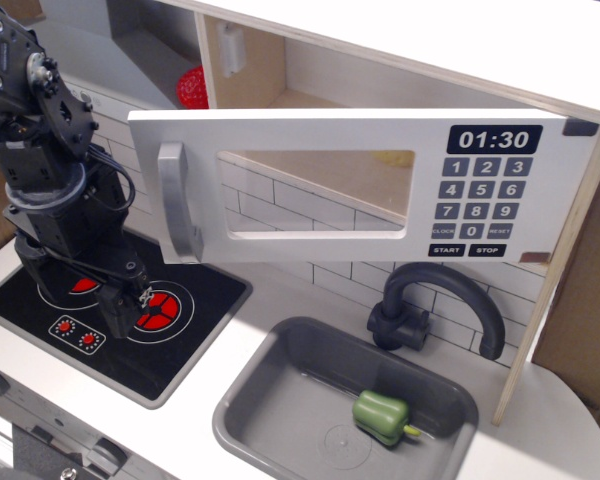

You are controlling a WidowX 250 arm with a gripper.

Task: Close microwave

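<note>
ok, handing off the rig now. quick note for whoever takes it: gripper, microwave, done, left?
Gripper: low over the stovetop, pointing down, holding nothing; open or shut is hard to tell.
Microwave door: swung wide open, hinged at the right by the keypad. Grey handle is at the free left end, above the gripper and apart from it.
Done: nothing visible; no contact with the door.
Left: raise the gripper to the door's left end, push it shut.
Sink holds a green pepper; leave it.
</note>
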